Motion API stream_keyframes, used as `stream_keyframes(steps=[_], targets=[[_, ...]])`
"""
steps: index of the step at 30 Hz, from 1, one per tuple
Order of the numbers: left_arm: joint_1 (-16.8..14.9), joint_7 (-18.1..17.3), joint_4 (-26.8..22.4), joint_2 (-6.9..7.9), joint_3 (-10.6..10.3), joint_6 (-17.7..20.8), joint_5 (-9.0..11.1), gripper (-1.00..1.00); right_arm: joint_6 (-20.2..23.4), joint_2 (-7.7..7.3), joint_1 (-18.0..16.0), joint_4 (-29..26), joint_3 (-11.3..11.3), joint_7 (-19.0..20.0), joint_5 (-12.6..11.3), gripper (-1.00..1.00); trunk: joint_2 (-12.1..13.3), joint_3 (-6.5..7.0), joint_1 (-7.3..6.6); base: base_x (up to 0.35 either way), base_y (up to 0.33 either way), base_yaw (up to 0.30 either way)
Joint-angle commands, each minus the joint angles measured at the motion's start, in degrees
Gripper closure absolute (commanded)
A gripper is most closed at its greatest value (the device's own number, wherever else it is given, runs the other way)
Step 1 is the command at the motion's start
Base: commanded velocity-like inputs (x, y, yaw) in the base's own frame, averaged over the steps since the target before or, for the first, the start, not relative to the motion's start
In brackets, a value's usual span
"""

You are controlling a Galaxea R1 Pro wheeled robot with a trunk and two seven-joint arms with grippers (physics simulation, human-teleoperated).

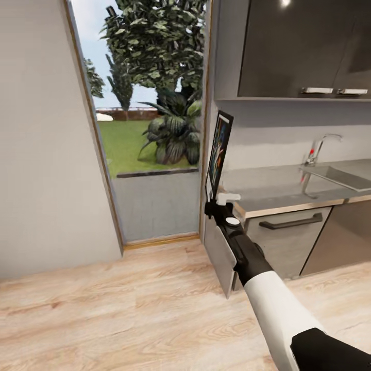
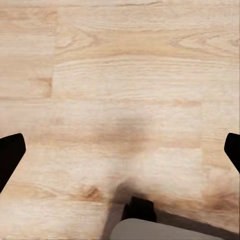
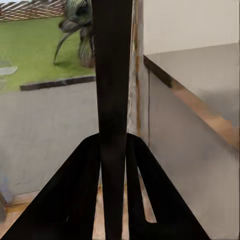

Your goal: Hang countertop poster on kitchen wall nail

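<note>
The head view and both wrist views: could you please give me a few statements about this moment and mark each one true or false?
1. The right end effector grips the black-framed upright film poster at its lower edge. True.
2. The poster lies flat on the grey brushed-steel countertop. False: it stands upright, held up beside the countertop's end.
3. The left end effector holds a cup. False: its fingers stand apart over the pale wooden plank floor, with nothing between them.
4. A chrome tap stands at the inset sink. True.
5. The glass doorway looks out on a brick wall. False: it shows a lawn, trees and a large leafy plant.
</note>
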Motion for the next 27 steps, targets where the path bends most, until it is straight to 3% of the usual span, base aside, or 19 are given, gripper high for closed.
stream_keyframes(steps=[1,5,10,11,13,14,16,24,27], targets=[[0.0,0.0,-0.1,-0.06,0.2,-0.1,-0.6,-1.0,0.2,-0.03,0.1,-0.1,1.1,-0.3,-0.6,1.0,0.0,-0.05,-0.02,-0.236,0.198,0.285],[0.0,0.0,-0.1,-0.06,0.2,-0.1,-0.6,-1.0,0.2,-0.06,1.5,-2.6,6.8,-0.3,-0.8,1.0,0.0,-0.05,-0.02,-0.237,0.199,0.285],[0.0,0.0,-0.1,-0.06,0.2,-0.1,-0.6,-1.0,2.2,-0.1,4.8,-8.5,8.9,1.7,-1.0,1.0,0.0,-0.05,-0.02,-0.229,0.192,0.281],[0.0,0.0,-0.1,-0.06,0.2,-0.1,-0.6,-1.0,4.6,-0.14,6.7,-12.0,9.2,5.3,-0.9,1.0,0.0,-0.05,-0.02,-0.11,0.093,0.148],[0.0,0.0,-0.1,-0.06,0.2,-0.1,-0.6,-1.0,5.9,-0.23,7.9,-14.1,9.3,8.3,-0.9,1.0,0.0,-0.05,-0.02,-0.079,0.067,0.107],[0.0,-0.1,-0.1,-0.06,0.2,-0.1,-0.6,-1.0,7.2,-0.85,9.6,-16.9,9.4,12.6,-0.8,1.0,0.0,-0.05,-0.02,-0.036,0.03,0.049],[0.0,-0.1,-0.1,-0.06,0.2,-0.1,-0.6,-1.0,7.6,-1.57,10.6,-18.3,9.4,14.9,-0.8,1.0,0.0,-0.05,-0.02,-0.026,0.022,0.035],[0.0,-0.1,0.0,-0.06,0.2,-0.1,-0.6,-1.0,8.4,-7.08,13.8,-20.9,9.2,28.7,-0.9,1.0,0.0,-0.05,-0.02,-0.006,0.005,0.008],[0.0,-0.1,0.0,-0.06,0.2,-0.1,-0.6,-1.0,8.6,-9.87,14.1,-21.0,8.3,38.9,-0.9,1.0,0.0,-0.05,-0.02,-0.001,0.001,0.001]])
